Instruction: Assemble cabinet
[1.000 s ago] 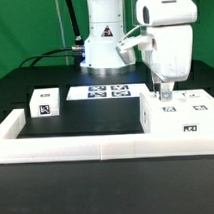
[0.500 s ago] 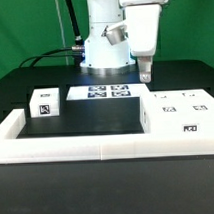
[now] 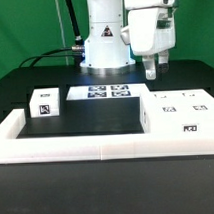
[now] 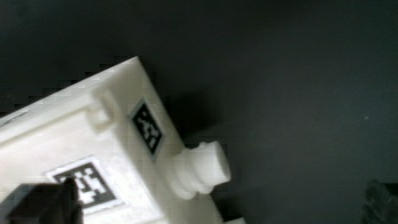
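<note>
Where the cabinet [image 3: 180, 110] lies flat on the desk [image 3: 95, 113] at the exterior view's right, set into the corner of the low rim wall [image 3: 66, 146], its long axis runs across that view. The pincer [image 3: 154, 65] hangs clear behind the end toward the exterior view's left, released and holding nothing, so the body lies in front of it in that view. One small tagged block [image 3: 42, 103] sits well apart at the exterior view's left. The wrist view gives only one cabinet corner with two blurred tags and a stubby peg [image 4: 205, 165], the rest cut off.
</note>
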Robot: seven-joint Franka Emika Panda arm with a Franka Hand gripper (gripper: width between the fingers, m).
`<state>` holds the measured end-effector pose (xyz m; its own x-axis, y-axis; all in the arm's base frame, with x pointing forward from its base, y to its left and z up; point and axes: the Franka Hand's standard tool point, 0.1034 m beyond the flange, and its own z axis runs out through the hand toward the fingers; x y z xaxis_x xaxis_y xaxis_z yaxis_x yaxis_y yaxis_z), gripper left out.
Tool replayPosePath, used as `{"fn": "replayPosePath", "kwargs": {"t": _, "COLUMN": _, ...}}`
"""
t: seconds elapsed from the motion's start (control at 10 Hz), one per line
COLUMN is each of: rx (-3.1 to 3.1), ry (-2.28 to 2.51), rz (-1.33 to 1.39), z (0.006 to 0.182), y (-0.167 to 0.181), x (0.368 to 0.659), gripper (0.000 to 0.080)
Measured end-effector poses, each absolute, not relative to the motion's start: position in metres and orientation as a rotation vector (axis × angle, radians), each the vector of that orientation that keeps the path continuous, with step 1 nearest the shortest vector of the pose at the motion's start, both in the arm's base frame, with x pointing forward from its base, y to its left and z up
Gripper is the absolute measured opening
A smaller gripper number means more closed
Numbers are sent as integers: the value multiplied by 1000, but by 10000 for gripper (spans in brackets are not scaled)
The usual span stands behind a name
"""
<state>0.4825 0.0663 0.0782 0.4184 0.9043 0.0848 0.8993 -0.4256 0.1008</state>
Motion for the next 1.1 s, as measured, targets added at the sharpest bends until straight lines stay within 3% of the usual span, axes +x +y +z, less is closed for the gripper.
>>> {"fn": "replayPosePath", "kwargs": {"t": 0.3, "rx": 2688, "ry": 1550, "rz": 197, "z": 78, "y": 67, "x": 482, "gripper": 797}}
{"fn": "replayPosePath", "kwargs": {"t": 1.1, "rx": 3113, "ry": 633, "rz": 294, "z": 66, "y": 70, "x": 481, "gripper": 797}}
